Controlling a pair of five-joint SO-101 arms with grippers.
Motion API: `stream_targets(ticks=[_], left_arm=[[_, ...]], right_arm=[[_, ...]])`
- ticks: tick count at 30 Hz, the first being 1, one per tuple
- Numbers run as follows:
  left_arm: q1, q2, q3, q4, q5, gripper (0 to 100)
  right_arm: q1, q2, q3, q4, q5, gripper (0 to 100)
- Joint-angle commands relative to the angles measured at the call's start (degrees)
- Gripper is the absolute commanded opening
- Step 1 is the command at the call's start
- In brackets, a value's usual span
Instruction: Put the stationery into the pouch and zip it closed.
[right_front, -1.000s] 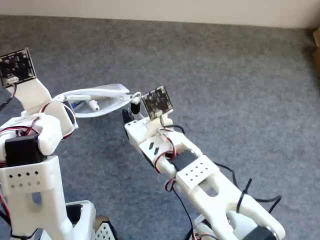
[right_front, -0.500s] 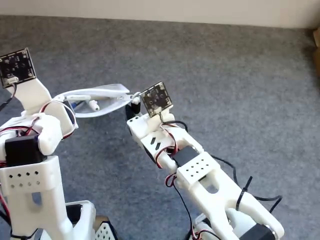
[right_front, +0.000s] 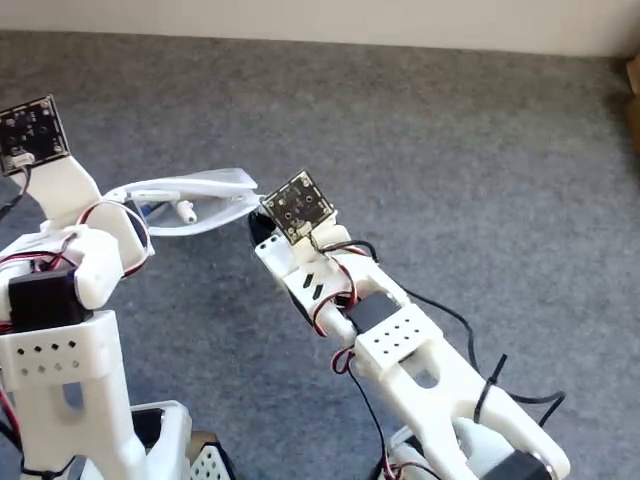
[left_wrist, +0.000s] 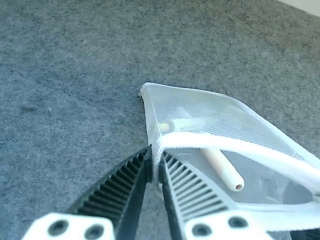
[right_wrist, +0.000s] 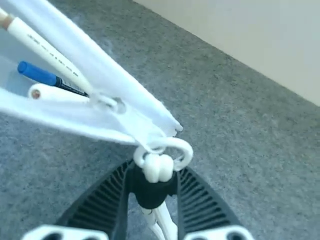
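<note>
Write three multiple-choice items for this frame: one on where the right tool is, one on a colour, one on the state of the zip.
1. Where at the pouch is the right tool?
A. Deep inside it
B. At the zipper pull on its end
C. Under its middle

2. What colour is the cap on the capped pen inside the pouch?
A. Red
B. Blue
C. Green

3. What state is the pouch's zip in?
A. Open
B. Fully shut
C. Missing its pull

Answers:
1 B: the right wrist view shows the tool closed on the white pull at the pouch's end.
2 B: the cap shows blue beside the white barrels.
3 A: the two edges of the mouth stand apart, and the pens show between them.
</note>
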Motion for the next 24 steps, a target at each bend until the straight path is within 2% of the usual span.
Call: stream_targets(ticks=[1,5,9,13,16,19,21,24], left_arm=[[-0.7,-0.5,0.0,-1.3,-0.5,1],[-0.5,-0.5,0.0,-1.4,-0.6,1],[-0.4,-0.5,-0.6,-2.4,-5.8,1],[-0.4,-0.5,-1.3,-4.3,-10.2,3],[0.3,-0.5,-2.9,-4.0,-11.3,12],[3.0,-0.5,-3.8,-4.0,-11.3,20],[5.6,-0.1,-3.9,-4.0,-11.9,21],[12.7,0.0,-3.8,-4.3,-18.0,21]], right_arm=[[0.2,-9.8,1.5,-0.9,1.0,0.4],[0.1,-17.6,6.9,-0.8,1.9,0.4],[-0.9,-22.2,10.5,-0.1,8.5,0.4],[-3.6,-26.1,11.6,11.1,9.8,0.4],[-4.4,-30.5,11.6,21.0,9.8,0.4],[-5.6,-35.7,11.5,29.5,9.8,0.4],[-6.7,-39.0,11.5,34.9,9.8,0.4],[-7.0,-43.2,11.6,40.8,9.9,0.4]])
